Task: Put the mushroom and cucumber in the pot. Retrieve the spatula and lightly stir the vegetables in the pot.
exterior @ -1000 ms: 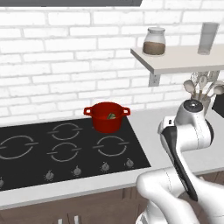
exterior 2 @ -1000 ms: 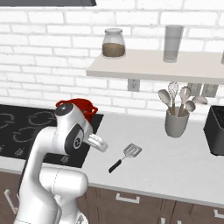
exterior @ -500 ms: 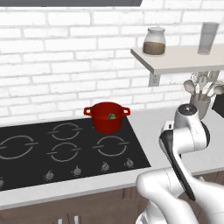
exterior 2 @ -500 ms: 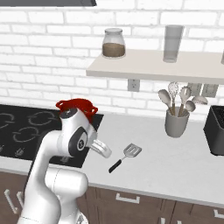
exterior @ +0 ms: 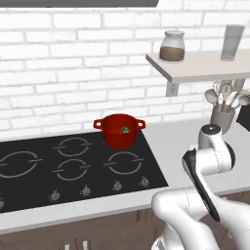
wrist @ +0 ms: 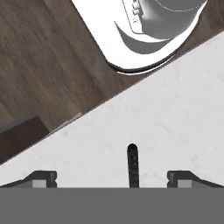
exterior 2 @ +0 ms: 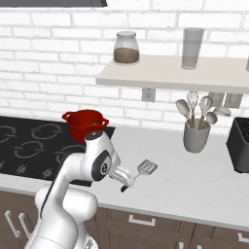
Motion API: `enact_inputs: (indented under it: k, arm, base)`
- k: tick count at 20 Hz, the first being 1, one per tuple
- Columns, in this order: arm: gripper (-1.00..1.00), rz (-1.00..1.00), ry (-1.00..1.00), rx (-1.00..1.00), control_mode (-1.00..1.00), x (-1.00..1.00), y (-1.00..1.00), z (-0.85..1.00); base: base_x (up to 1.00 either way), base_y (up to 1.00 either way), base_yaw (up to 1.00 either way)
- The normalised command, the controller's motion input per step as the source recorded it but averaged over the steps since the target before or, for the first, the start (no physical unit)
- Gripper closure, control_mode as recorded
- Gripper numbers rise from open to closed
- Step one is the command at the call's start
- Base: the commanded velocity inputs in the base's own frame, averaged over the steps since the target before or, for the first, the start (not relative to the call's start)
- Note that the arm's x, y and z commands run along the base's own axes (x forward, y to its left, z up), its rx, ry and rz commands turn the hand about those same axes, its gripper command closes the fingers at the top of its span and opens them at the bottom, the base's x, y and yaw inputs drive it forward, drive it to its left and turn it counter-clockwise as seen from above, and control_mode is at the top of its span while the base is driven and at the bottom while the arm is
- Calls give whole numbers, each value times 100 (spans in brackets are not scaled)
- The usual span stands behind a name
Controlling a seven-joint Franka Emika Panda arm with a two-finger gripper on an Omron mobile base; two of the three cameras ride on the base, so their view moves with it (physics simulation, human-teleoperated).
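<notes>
The bright-red pot (exterior: 119,130) (exterior 2: 85,124) stands on the hob's back right corner, with a small green cucumber piece (exterior: 124,129) showing inside it. The mushroom is hidden. The spatula (exterior 2: 142,170) lies flat on the pale counter right of the hob, its grey slotted blade pointing back right and its black handle (wrist: 132,165) toward the front. My gripper (wrist: 113,179) hangs open over that handle end, a fingertip (wrist: 43,178) on each side, apart from it. In the right base view my gripper is visible and partly covers the handle.
A grey utensil cup (exterior 2: 196,134) (exterior: 222,115) with ladles and a whisk stands at the back of the counter under a wall shelf (exterior 2: 170,74) carrying a jar and a glass. A dark appliance (exterior 2: 240,151) sits far right. The counter's front edge (wrist: 87,111) is close.
The arm has swung rightward and lower over the counter, away from the pot and toward the spatula's handle. Pot and spatula have stayed where they were.
</notes>
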Motion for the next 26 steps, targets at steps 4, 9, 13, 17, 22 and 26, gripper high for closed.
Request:
enact_inputs:
  k: [4,9,13,17,22,26]
  arm:
    - [-100,0,2,0,-100,6,6,-14]
    - [-100,0,7,0,-100,31,0,-26]
    - [-100,0,12,0,-100,29,0,-42]
    - [-100,0,11,0,-100,30,0,-38]
    - [-100,0,7,0,-100,22,0,-30]
    - [-100,0,6,0,-100,1,0,-35]
  base:
    - [0,0,0]
    - [0,0,0]
    - [0,0,0]
    - [0,0,0]
    - [0,0,0]
    - [0,0,0]
